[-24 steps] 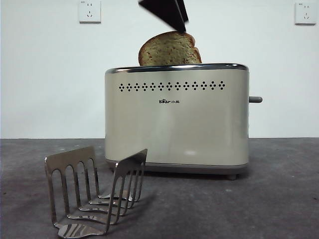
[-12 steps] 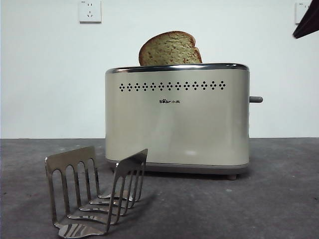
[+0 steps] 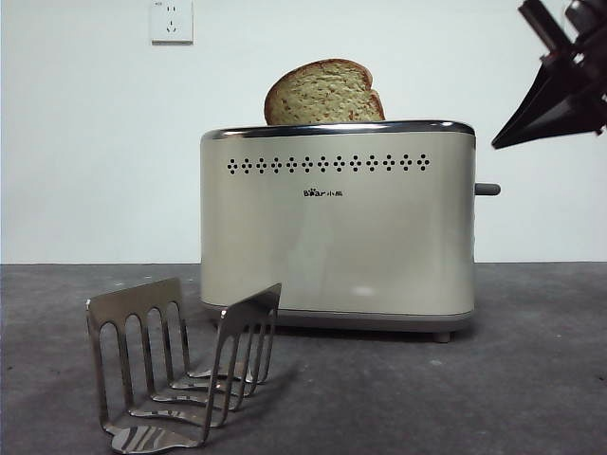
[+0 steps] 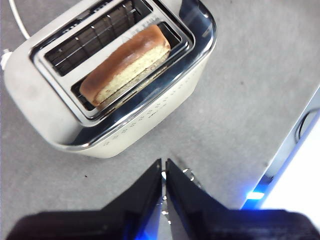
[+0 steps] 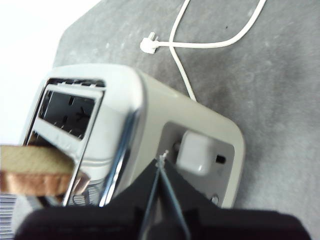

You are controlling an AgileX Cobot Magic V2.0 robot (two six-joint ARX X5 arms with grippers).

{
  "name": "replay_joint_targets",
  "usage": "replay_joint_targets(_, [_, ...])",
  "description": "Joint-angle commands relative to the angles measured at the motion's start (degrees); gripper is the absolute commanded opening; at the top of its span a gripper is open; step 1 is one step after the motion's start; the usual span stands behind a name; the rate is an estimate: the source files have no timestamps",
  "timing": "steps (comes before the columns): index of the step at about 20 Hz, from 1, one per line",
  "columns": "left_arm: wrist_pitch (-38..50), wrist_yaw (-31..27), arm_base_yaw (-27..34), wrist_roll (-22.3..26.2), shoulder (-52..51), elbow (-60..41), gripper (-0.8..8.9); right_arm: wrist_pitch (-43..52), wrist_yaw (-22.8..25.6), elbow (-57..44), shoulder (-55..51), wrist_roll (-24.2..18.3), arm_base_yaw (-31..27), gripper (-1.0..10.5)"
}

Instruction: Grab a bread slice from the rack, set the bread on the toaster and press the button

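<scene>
Right gripper [image 3: 503, 142], jaws together and empty, newly arrived above the button [image 3: 487, 190]; slice of bread [image 3: 324, 93] seated in toaster [image 3: 337, 237] slot, rack [image 3: 180, 365] vacated: pressing remains.

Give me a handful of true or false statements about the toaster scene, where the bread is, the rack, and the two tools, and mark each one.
1. The slice of bread stands in a slot of the toaster, its top poking out. True.
2. The rack holds another slice. False: its dividers show no bread between them.
3. The right tool is shut and hangs above the toaster's narrow end, where the button is. True.
4. The button is already being pressed by a tool. False: in the front view the tool hangs high and apart from it.
5. The left tool grips the bread. False: it is shut on nothing, above the table beside the toaster.
</scene>
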Motion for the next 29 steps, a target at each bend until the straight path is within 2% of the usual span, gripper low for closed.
replay_joint_targets(1, [0.13, 0.17, 0.04, -2.93, -1.22, 0.07, 0.17, 2.23, -0.48, 0.28, 2.69, 1.44, -0.04, -0.1])
replay_joint_targets(3, [0.13, 0.17, 0.02, -3.02, -2.23, 0.07, 0.17, 3.72, -0.59, 0.28, 4.81, 2.54, -0.04, -0.1])
replay_joint_targets(14, [0.13, 0.17, 0.02, -4.48, -8.83, 0.07, 0.17, 3.43, -1.42, 0.28, 12.72, 2.45, 0.07, -0.1])
replay_joint_targets(29, [0.13, 0.17, 0.04, -4.46, -11.32, 0.07, 0.17, 0.22, -0.15, 0.26, 16.85, 1.73, 0.11, -0.1])
